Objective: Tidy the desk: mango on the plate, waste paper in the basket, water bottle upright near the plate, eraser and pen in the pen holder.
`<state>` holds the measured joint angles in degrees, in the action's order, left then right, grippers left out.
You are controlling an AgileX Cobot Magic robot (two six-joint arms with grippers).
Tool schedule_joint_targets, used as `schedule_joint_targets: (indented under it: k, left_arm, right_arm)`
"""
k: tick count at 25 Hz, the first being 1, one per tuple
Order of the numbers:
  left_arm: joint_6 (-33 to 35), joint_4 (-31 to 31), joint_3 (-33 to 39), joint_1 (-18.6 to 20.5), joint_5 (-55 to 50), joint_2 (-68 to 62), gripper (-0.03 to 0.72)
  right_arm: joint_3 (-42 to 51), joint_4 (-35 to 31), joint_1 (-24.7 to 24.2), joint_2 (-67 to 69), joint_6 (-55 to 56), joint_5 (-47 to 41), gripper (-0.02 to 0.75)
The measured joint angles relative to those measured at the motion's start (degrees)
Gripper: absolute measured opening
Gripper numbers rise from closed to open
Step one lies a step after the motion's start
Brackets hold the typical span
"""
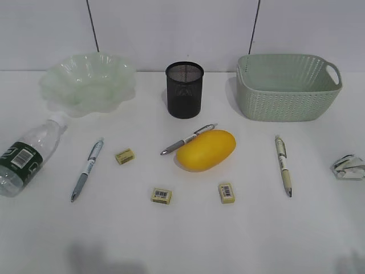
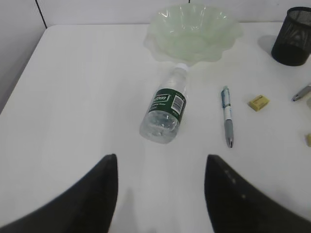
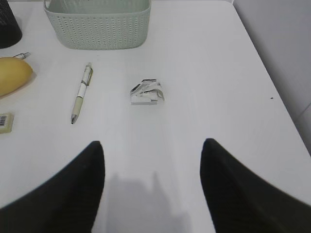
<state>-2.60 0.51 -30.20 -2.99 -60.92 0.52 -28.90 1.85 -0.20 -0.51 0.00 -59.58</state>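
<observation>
The yellow mango (image 1: 206,150) lies mid-desk in front of the black mesh pen holder (image 1: 184,89). The pale green plate (image 1: 87,81) stands back left, the sage basket (image 1: 286,87) back right. The water bottle (image 1: 25,154) lies on its side at the left, cap toward the plate; it also shows in the left wrist view (image 2: 165,111). The waste paper (image 1: 348,166) sits at the right edge and shows in the right wrist view (image 3: 147,91). Three pens (image 1: 86,169) (image 1: 187,138) (image 1: 283,165) and three erasers (image 1: 125,156) (image 1: 161,196) (image 1: 226,192) lie scattered. The left gripper (image 2: 160,162) and right gripper (image 3: 151,148) are open and empty above the desk.
The white desk (image 1: 182,240) ends at a wall behind the plate and basket. Its left edge shows in the left wrist view (image 2: 22,73), its right edge in the right wrist view (image 3: 272,82). Neither arm shows in the exterior view.
</observation>
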Motion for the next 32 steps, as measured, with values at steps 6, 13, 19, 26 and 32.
schedule_joint_targets:
  k: [6,13,19,26,32]
  left_arm:
    - [0.0,0.0,-1.0,0.0,2.8,-3.7,0.436]
    - [8.2,-6.9,-2.0,0.0,20.8,-19.7,0.465]
    - [28.2,-26.2,-4.7,0.0,26.3,-37.9,0.506]
    - [41.4,-36.2,-13.6,-5.1,26.4,-53.9,0.508]
    - [43.8,-35.8,-17.7,-16.2,28.6,-62.8,0.508]
  right_arm:
    - [0.0,0.0,0.0,0.0,0.0,0.0,0.495]
    - [0.0,0.0,0.0,0.0,0.0,0.0,0.495]
    - [0.0,0.0,0.0,0.0,0.0,0.0,0.495]
    - [0.0,0.0,0.0,0.0,0.0,0.0,0.495]
    - [0.0,0.0,0.0,0.0,0.0,0.0,0.495]
